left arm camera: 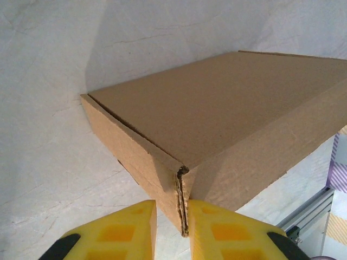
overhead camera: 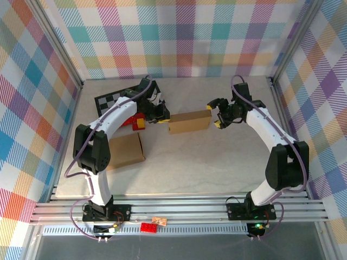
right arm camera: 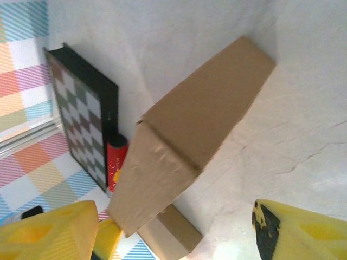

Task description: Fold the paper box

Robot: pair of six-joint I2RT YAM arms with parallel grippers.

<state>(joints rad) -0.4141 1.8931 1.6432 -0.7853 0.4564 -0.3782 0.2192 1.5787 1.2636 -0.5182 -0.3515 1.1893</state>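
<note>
The paper box (overhead camera: 188, 121) is a closed brown carton in the middle of the table. My left gripper (overhead camera: 162, 116) is at its left end. In the left wrist view the yellow fingers (left arm camera: 217, 230) stand close together around the box's (left arm camera: 217, 114) near corner edge, and the right finger touches the cardboard. My right gripper (overhead camera: 214, 115) stands open just off the box's right end, holding nothing. In the right wrist view its fingertips (right arm camera: 293, 227) are spread wide, and the box (right arm camera: 200, 119) runs slantwise across the frame, apart from them.
A second brown carton (overhead camera: 126, 150) lies beside the left arm's base. A black-and-white checkered board (overhead camera: 116, 97) sits at the back left, with a red object (overhead camera: 132, 120) in front of it. Patterned walls enclose the table on three sides.
</note>
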